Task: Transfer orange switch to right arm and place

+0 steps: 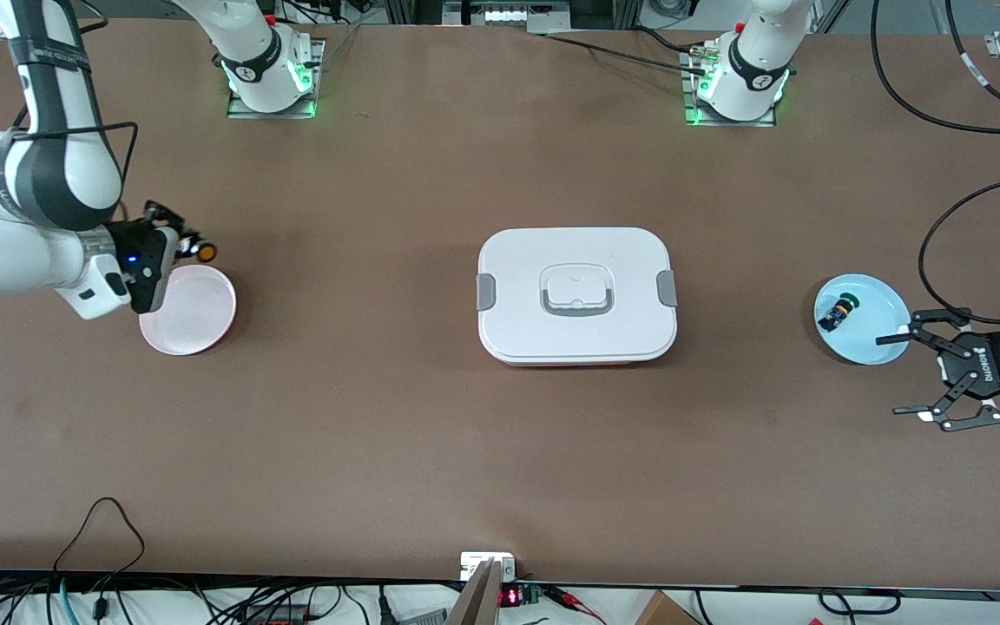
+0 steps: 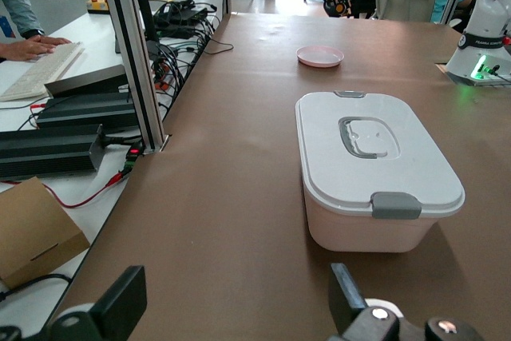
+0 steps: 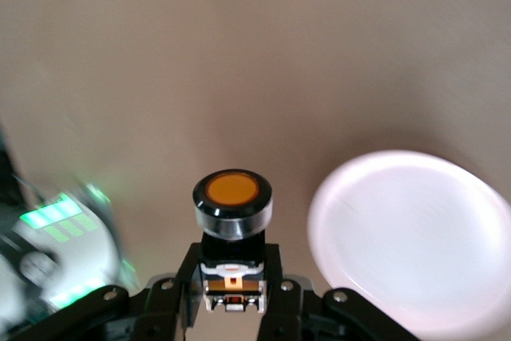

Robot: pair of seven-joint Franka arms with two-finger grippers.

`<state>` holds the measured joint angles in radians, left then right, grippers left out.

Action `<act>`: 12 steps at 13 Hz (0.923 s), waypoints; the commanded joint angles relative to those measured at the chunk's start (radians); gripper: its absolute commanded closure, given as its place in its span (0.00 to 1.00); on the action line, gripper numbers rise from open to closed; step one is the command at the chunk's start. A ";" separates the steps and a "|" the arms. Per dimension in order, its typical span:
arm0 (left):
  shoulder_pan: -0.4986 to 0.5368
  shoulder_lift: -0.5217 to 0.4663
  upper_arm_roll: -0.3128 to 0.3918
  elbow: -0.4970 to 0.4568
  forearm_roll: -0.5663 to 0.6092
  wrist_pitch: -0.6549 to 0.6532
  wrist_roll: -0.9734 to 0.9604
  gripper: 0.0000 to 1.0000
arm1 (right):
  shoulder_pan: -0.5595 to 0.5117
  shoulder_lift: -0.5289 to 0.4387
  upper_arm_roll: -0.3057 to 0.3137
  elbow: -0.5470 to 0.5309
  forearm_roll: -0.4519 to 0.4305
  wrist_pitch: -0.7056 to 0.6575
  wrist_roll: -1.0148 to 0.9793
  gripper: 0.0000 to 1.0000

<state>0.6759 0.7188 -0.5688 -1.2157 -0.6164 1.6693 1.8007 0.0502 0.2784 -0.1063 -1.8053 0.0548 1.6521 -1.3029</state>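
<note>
The brown table [image 1: 430,417] fills nearly the whole front view. At the centre of that frame sits a white lidded box [image 1: 576,295] with grey latches at both ends and a recessed handle in its lid; it takes up the middle of the left wrist view too.

The right arm [image 1: 27,208] enters from the upper left of the front view and bends down to the left middle of the frame. Its right gripper [image 1: 183,241] hangs just above the upper edge of a pink plate [image 1: 192,317], which lies toward the right arm's end of the table. The fingers are closed on the orange switch [image 1: 203,252], clamping its body while the orange cap points outward (the right wrist view shows the cap face-on [image 3: 232,192], with the plate pale and blurred in the lower right of that frame).

At the right middle edge of the front view, the left gripper [image 1: 917,375] is spread wide with nothing between its linkage fingers, one tip over the rim of a light blue plate [image 1: 878,304]. On that plate lies a black-and-blue switch [image 1: 837,312] with a green cap.
</note>
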 commanded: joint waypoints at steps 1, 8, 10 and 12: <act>-0.015 -0.074 0.021 0.010 0.066 -0.017 -0.085 0.00 | -0.052 0.002 0.011 -0.041 -0.143 0.154 -0.146 0.99; -0.417 -0.451 0.438 -0.071 0.216 0.027 -0.697 0.00 | -0.084 -0.001 0.011 -0.247 -0.266 0.493 -0.228 0.99; -0.519 -0.550 0.495 -0.149 0.302 0.040 -0.983 0.00 | -0.092 0.002 0.011 -0.291 -0.277 0.576 -0.228 0.98; -0.577 -0.628 0.497 -0.211 0.406 0.072 -1.169 0.00 | -0.090 0.010 0.011 -0.313 -0.298 0.642 -0.220 0.99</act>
<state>0.1563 0.1959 -0.1007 -1.3053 -0.2940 1.6927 0.7765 -0.0259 0.3037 -0.1049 -2.0810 -0.2117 2.2359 -1.5139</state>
